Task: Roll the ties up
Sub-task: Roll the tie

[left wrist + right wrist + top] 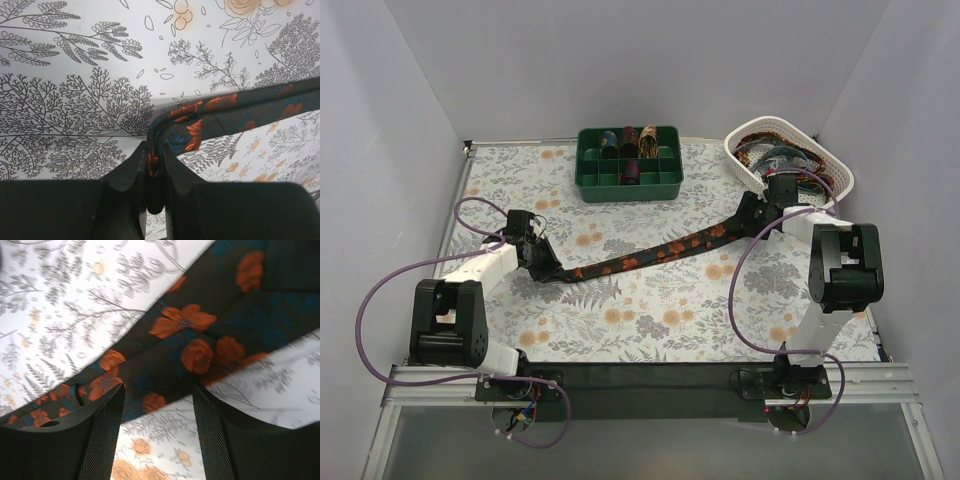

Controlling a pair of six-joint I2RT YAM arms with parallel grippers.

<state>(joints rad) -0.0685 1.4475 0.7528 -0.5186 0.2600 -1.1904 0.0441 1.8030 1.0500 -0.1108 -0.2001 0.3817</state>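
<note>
A long dark tie with orange-red flowers lies stretched across the floral cloth from left to upper right. My left gripper is shut on its narrow end. In the left wrist view the fabric is pinched between the black fingers, at the gripper. My right gripper is at the wide end. In the right wrist view it is open, and the tie lies just beyond the fingertips, not between them.
A green compartment tray at the back centre holds a few rolled ties. A white basket at the back right holds loose ties. Purple cables loop beside both arms. Grey walls enclose the table.
</note>
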